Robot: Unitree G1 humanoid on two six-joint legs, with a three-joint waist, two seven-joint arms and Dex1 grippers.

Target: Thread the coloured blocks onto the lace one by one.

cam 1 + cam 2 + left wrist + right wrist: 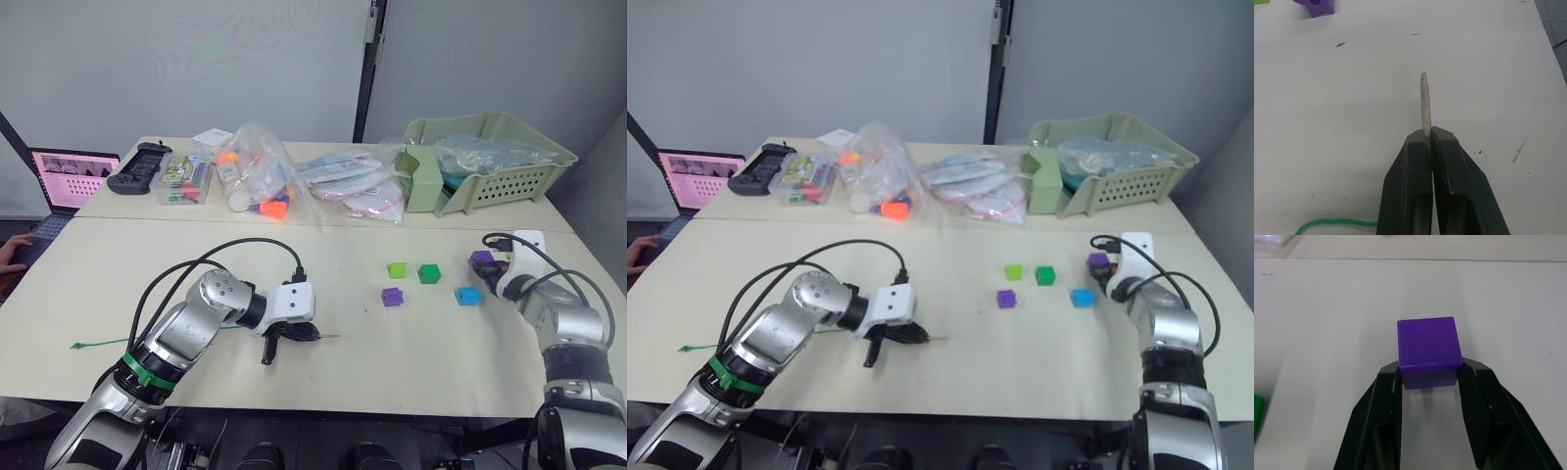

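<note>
Our left gripper (1427,139) pinches the lace (1424,100) by its stiff tip low over the table (392,362), our right gripper (1430,377) clamps a purple block (1427,345) well apart at the table's right side, and we risk missing its unseen hole.

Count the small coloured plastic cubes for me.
5: lime green cube, dark green cube, purple cube and bright blue cube on the table; another purple cube in the right end effector.

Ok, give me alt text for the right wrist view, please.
The right gripper pinches a purple block between its two black fingers, above a pale table. A bit of a green block shows at the edge.
</note>
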